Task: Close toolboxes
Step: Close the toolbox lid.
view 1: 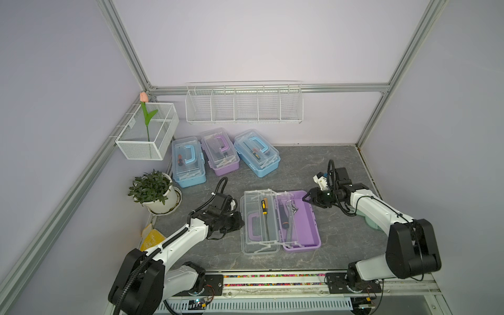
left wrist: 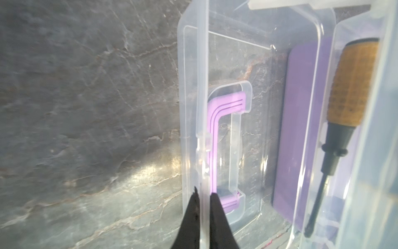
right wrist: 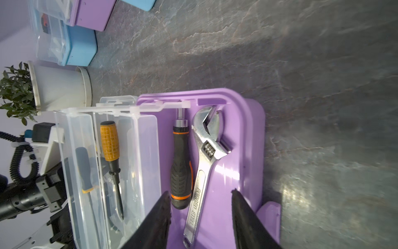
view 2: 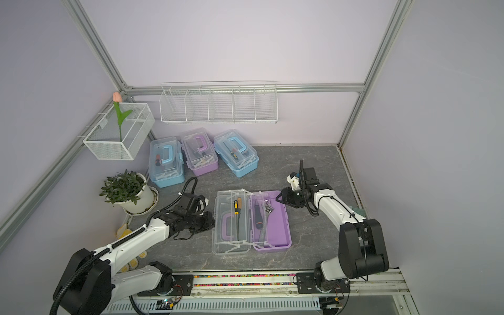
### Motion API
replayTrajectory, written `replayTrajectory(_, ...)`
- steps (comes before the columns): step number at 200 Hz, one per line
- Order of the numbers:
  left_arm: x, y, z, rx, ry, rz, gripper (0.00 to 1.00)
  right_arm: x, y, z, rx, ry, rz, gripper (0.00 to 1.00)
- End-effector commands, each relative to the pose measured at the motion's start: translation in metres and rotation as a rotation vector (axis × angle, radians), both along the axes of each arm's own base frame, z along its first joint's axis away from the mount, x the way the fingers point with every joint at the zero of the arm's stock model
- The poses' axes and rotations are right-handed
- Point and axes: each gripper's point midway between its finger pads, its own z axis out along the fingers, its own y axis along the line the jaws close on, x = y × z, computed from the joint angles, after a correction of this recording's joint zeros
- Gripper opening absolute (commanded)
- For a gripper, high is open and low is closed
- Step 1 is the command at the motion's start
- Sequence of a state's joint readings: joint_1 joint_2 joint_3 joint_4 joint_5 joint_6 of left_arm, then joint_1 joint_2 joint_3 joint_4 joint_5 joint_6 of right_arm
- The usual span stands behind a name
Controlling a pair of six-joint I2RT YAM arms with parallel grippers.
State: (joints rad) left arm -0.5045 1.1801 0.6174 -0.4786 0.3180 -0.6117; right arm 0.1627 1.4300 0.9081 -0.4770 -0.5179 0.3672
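Note:
An open purple toolbox (view 1: 308, 226) lies mid-table, its clear lid (view 1: 249, 242) folded out flat to the left with the purple handle (left wrist: 215, 133) under it. A yellow-handled screwdriver (view 1: 264, 207) rests in the clear tray, and a black driver (right wrist: 181, 172) and a wrench (right wrist: 206, 155) lie in the purple base. My left gripper (left wrist: 204, 194) is shut on the lid's outer rim. At the base's far right corner my right gripper (right wrist: 200, 191) hovers open, holding nothing. Three closed toolboxes stand at the back: blue (view 1: 188, 163), purple (view 1: 221, 152), blue (view 1: 256, 152).
A potted plant (view 1: 152, 188) stands left of my left arm. A white wire basket (view 1: 147, 141) with a tulip hangs on the left wall, and a long wire rack (view 1: 244, 105) on the back wall. Something yellow (view 1: 152, 237) lies at the table's left edge.

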Motion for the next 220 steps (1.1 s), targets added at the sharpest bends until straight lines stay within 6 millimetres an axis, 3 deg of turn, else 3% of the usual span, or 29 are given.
replayTrajectory(1, 0.011, 0.010, 0.024, 0.071, -0.072, 0.002, 0.08, 0.009, -0.015, 0.019, 0.019, -0.098, -0.037, 0.48)
replayTrajectory(27, 0.017, 0.019, 0.051, 0.136, -0.119, -0.008, 0.04, 0.009, -0.025, 0.008, -0.022, -0.087, -0.029, 0.46)
replayTrajectory(32, 0.018, 0.021, 0.056, 0.146, -0.128, -0.008, 0.04, 0.001, -0.024, -0.002, -0.015, -0.058, -0.021, 0.46)
replayTrajectory(85, 0.032, 0.031, 0.106, 0.225, -0.242, -0.032, 0.04, -0.012, 0.022, -0.015, 0.173, -0.032, 0.095, 0.42)
replayTrajectory(127, 0.036, 0.035, 0.125, 0.240, -0.292, -0.028, 0.03, -0.013, 0.037, -0.035, 0.174, 0.006, 0.137, 0.26)
replayTrajectory(147, 0.040, 0.026, 0.136, 0.183, -0.321, -0.020, 0.02, -0.009, 0.042, -0.030, 0.218, -0.020, 0.144, 0.20)
replayTrajectory(150, 0.041, 0.025, 0.137, 0.174, -0.324, -0.021, 0.02, -0.013, 0.050, -0.030, 0.226, -0.017, 0.168, 0.20)
replayTrajectory(197, 0.046, 0.006, 0.161, 0.076, -0.376, -0.043, 0.00, -0.021, 0.067, -0.036, 0.275, 0.016, 0.200, 0.20)
replayTrajectory(220, 0.042, -0.016, 0.169, -0.047, -0.396, -0.098, 0.00, -0.018, 0.068, -0.038, 0.269, 0.015, 0.182, 0.20)
